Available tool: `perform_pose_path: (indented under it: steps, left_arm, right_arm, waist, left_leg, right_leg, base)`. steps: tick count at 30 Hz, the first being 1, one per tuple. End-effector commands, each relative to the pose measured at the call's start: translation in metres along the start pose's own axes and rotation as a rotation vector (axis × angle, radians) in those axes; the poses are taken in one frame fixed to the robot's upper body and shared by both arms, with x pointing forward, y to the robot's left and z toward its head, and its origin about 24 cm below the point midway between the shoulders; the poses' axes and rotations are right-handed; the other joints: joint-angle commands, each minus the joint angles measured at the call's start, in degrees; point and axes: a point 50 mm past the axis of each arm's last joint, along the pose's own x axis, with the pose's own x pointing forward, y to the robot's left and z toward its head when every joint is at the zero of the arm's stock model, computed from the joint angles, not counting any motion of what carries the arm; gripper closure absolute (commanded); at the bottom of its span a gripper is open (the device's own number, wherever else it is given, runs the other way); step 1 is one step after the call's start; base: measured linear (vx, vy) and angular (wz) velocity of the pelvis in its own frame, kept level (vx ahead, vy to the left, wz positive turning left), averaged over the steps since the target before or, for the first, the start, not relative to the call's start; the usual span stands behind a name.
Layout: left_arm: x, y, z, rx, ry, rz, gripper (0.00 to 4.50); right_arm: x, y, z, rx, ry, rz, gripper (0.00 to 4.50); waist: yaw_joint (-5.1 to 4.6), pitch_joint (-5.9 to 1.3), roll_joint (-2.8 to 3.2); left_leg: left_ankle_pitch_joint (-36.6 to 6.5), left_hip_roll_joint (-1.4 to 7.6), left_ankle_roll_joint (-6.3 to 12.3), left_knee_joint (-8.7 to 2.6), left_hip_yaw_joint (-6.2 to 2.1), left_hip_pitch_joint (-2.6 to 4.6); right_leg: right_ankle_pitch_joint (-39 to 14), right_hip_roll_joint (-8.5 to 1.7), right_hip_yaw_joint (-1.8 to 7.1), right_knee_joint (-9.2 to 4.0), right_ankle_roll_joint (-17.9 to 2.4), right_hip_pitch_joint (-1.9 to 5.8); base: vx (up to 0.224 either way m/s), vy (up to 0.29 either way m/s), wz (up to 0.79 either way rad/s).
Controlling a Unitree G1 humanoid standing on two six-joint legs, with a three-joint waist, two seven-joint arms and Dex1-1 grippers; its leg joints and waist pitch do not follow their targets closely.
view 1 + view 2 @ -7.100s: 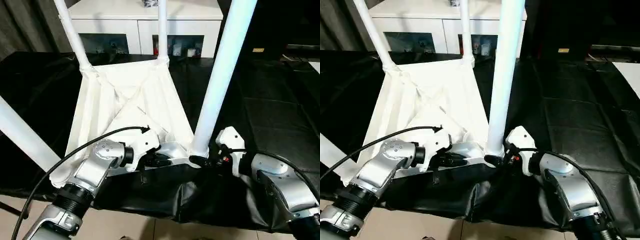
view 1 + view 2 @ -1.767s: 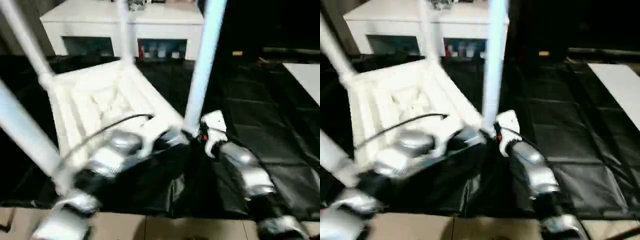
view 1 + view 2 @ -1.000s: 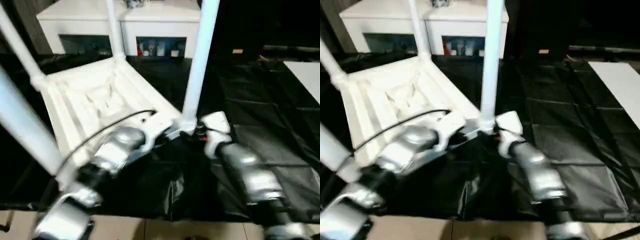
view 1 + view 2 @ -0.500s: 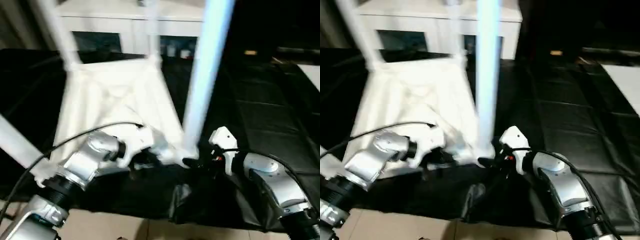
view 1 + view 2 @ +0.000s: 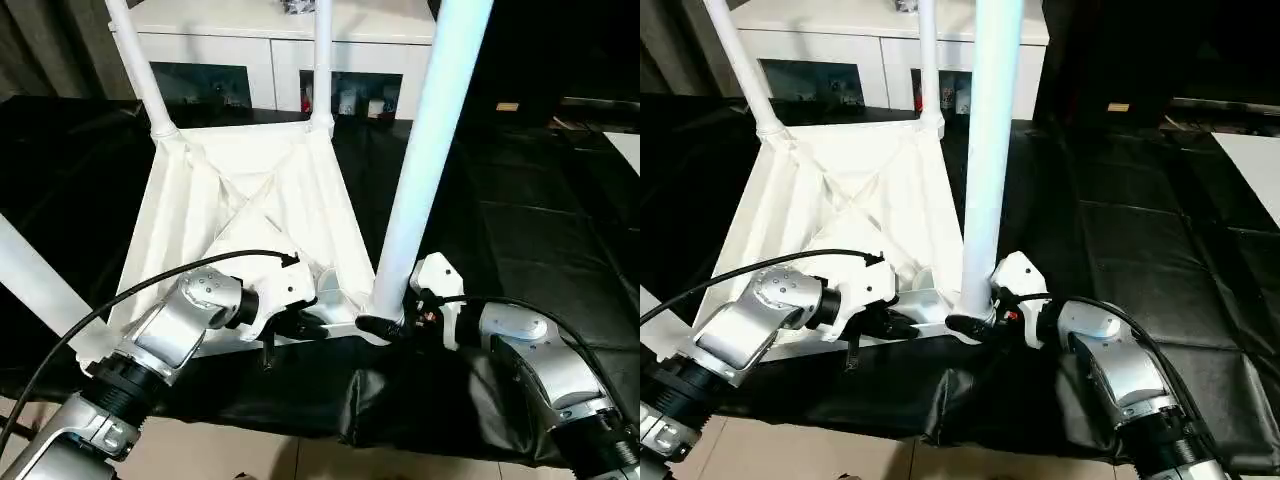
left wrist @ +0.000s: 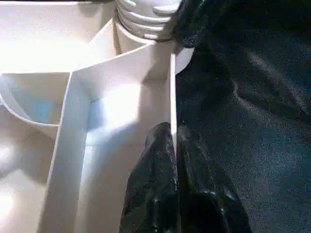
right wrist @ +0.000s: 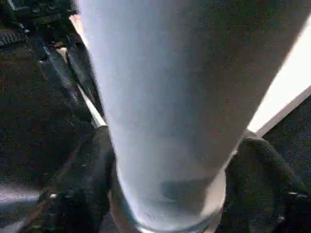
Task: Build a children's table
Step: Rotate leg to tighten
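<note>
**Hands brace the upturned table at its near corner**

Left hand (image 6: 174, 145) pinches the thin rim of the small white plastic children's table (image 5: 250, 215), lying upside down on the black-covered tabletop (image 5: 540, 240). Right hand (image 7: 165, 160) straddles the base of the near long tapered white leg (image 5: 425, 160); I cannot tell whether it grips. The table looks light, stiff and slick, best held at rim or leg base. Four legs, one top.

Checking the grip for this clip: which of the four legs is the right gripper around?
The near right leg; the right gripper straddles its base, unlike the other three.
</note>
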Motion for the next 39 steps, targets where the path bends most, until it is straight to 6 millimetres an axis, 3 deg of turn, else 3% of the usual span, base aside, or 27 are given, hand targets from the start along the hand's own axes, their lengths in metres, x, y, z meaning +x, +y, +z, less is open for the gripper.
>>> perform_pose_path:
  steps: [1,5,12,14,15,18,23,24,31,32,33,36,38,39]
  left_arm:
    - [0.004,-0.007,-0.002,0.001,0.005,-0.048,4.50]
    - [0.003,-0.007,-0.003,-0.003,0.012,-0.049,4.50]
    - [0.003,-0.004,-0.008,-0.030,0.028,-0.002,4.50]
    - [0.009,0.008,-0.006,-0.090,0.014,0.132,4.50]
    - [0.010,0.009,-0.005,-0.092,0.013,0.138,4.50]
    - [0.023,0.026,0.001,-0.178,-0.021,0.302,4.50]
    - [0.038,0.039,0.009,-0.255,-0.009,0.437,4.50]
    - [0.045,0.044,0.013,-0.270,0.010,0.495,4.50]
    - [0.052,0.050,0.018,-0.236,0.039,0.563,4.50]
    - [0.052,0.050,0.018,-0.232,0.038,0.557,4.50]
    - [0.051,0.050,0.017,-0.225,0.036,0.542,4.50]
    - [0.049,0.048,0.015,-0.208,0.039,0.515,4.50]
    - [0.046,0.046,0.013,-0.188,0.034,0.490,4.50]
    - [0.042,0.043,0.010,-0.183,0.039,0.464,4.50]
  right_arm:
    - [-0.002,-0.003,0.003,-0.008,-0.009,0.000,1.38]
    - [-0.003,-0.003,0.002,-0.002,-0.008,0.006,1.74]
    - [-0.003,-0.008,-0.003,-0.008,0.024,-0.057,1.81]
    - [0.003,-0.023,-0.008,0.011,0.061,-0.259,1.82]
    - [0.003,-0.024,-0.008,0.015,0.061,-0.268,1.82]
    - [0.017,-0.031,-0.012,0.126,0.063,-0.498,1.83]
    - [0.033,-0.031,-0.014,0.241,0.085,-0.661,1.83]
    - [0.043,-0.030,-0.015,0.295,0.108,-0.738,1.83]
    - [0.069,-0.017,-0.001,0.352,0.056,-0.730,1.83]
    - [0.068,-0.017,0.002,0.330,0.047,-0.720,1.83]
    - [0.067,-0.017,0.007,0.276,0.030,-0.695,1.49]
    - [0.059,-0.021,0.015,0.284,-0.041,-0.693,1.11]
    - [0.051,-0.025,0.017,0.263,-0.049,-0.697,1.03]
    - [0.042,-0.028,0.018,0.298,-0.075,-0.669,0.97]
  waist:
    - [-0.26,-3.18,-0.24]
    - [-0.23,-3.31,-0.20]
    - [-0.24,-3.34,-0.30]
    - [-0.53,-2.92,-0.30]
    - [-0.83,-2.80,-0.43]
    - [-1.42,-2.72,-0.71]
    - [-1.78,-3.04,-0.65]
    - [-1.76,-3.08,-0.46]
    - [-1.57,-3.07,-0.35]
    - [-1.57,-3.07,-0.35]
    - [-1.53,-3.10,-0.32]
    - [-1.48,-3.13,-0.24]
    - [-1.46,-3.09,-0.30]
    - [-2.12,-3.16,-0.26]
  left_leg:
    - [-15.27,2.31,2.43,-4.38,-0.52,0.81]
    - [-14.04,2.25,2.64,-4.26,-0.50,0.79]
    - [-12.87,2.26,3.19,-4.10,-0.41,0.76]
    - [-15.14,2.05,1.90,-4.31,-0.37,0.77]
    - [-18.12,1.96,0.71,-4.48,-0.59,0.85]
    - [-20.18,1.60,-0.71,-4.49,-0.67,0.88]
    - [-19.59,1.46,-0.42,-4.45,-0.82,0.72]
    - [-20.02,1.48,-0.67,-4.39,-0.74,1.13]
    - [-20.35,1.55,-0.40,-4.69,-0.96,0.76]
    - [-20.48,1.57,-0.34,-4.67,-0.92,0.82]
    - [-20.49,1.61,-0.28,-4.71,-0.95,0.75]
    - [-20.48,1.64,-0.12,-4.71,-0.96,0.73]
    - [-19.56,1.66,0.39,-4.79,-0.97,0.42]
    - [-18.54,1.66,0.38,-5.06,-1.35,-0.36]
  right_leg:
    - [-11.49,-1.65,0.98,-3.08,-13.75,2.44]
    - [-9.50,-1.60,0.95,-2.89,-14.05,2.53]
    - [-8.27,-1.63,0.92,-2.74,-14.78,2.58]
    - [-12.70,-1.51,0.85,-3.14,-14.24,2.25]
    - [-18.05,-1.60,0.77,-3.53,-12.86,2.32]
    - [-23.10,-1.40,0.84,-4.15,-10.08,1.74]
    - [-22.76,-1.48,0.79,-4.45,-9.09,1.78]
    - [-22.44,-1.39,0.85,-4.58,-9.21,1.41]
    - [-20.72,-1.58,0.73,-4.50,-8.93,1.89]
    - [-20.61,-1.56,0.75,-4.54,-8.96,1.81]
    - [-20.28,-1.60,0.72,-4.48,-9.01,1.93]
    - [-19.78,-1.59,0.76,-4.42,-9.19,1.97]
    - [-18.32,-1.57,0.75,-4.33,-9.24,2.21]
    - [-16.92,-1.71,0.57,-3.86,-9.10,2.98]
  base:
    - [0.000,0.000,0.00]
    - [0.000,0.000,0.00]
    - [0.000,0.000,0.00]
    - [0.000,0.000,0.00]
    - [0.000,0.000,0.00]
    - [0.000,0.000,0.00]
    - [0.000,0.000,0.00]
    - [0.000,0.000,0.00]
    - [0.000,0.000,0.00]
    - [0.000,0.000,0.00]
    - [0.000,0.000,0.00]
    - [0.000,0.000,0.00]
    - [0.000,0.000,0.00]
    - [0.000,0.000,0.00]
